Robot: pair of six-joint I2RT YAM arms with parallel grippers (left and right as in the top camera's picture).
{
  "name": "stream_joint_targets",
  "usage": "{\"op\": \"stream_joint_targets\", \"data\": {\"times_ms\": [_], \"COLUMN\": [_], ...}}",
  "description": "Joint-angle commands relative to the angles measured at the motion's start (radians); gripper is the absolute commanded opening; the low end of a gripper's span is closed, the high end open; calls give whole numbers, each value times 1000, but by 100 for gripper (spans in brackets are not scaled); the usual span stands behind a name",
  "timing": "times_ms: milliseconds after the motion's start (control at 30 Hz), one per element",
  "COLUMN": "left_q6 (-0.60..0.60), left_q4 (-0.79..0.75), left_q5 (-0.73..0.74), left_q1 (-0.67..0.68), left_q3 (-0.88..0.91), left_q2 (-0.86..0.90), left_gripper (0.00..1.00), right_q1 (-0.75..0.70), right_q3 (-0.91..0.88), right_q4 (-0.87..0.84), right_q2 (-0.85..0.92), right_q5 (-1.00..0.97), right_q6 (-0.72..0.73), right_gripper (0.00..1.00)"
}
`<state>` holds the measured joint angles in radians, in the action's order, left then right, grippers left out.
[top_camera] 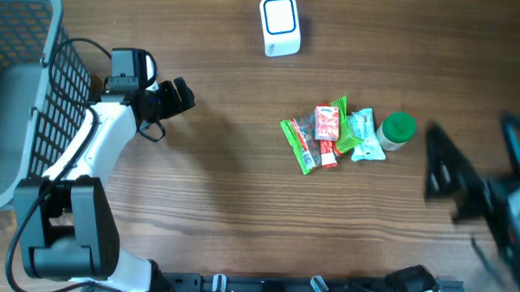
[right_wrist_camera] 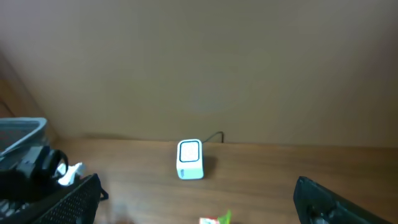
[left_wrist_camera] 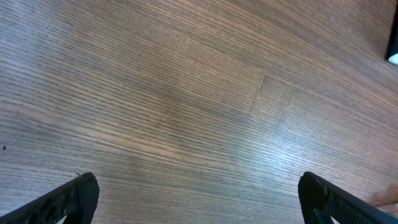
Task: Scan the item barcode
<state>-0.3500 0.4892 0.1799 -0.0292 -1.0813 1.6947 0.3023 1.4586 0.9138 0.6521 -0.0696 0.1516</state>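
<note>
1. At far left, the wire basket (top_camera: 63, 87) sits beside your left gripper (top_camera: 184, 97), jaws wide, holding nothing, over the wood.
2. Centre-back: scanner (top_camera: 279, 25), pale window showing.
3. Right of centre lies the item pile (top_camera: 330, 135), well apart from the scanner; a green-capped jar (top_camera: 398, 129) touches it.
4. Your right gripper (right_wrist_camera: 199, 202), blurred overhead, is spread and empty. Best take one packet by its edge, barcode toward the window.
5. Wood-grain tabletop (left_wrist_camera: 186, 93); plain beige wall (right_wrist_camera: 199, 62) behind.
</note>
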Motion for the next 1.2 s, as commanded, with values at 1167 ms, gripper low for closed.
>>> {"op": "stream_joint_targets", "data": {"times_ms": [1167], "left_q6": [2], "left_q4": [-3], "left_q5": [-14], "left_q1": [-11], "left_q3": [-12], "left_q2": [-11], "left_gripper": [100], "right_q1": [-217], "right_q3": [-1453], "right_q4": [-922], "right_q2": [-649], "right_q5": [53], "right_q6": [-103], "right_gripper": [100]}}
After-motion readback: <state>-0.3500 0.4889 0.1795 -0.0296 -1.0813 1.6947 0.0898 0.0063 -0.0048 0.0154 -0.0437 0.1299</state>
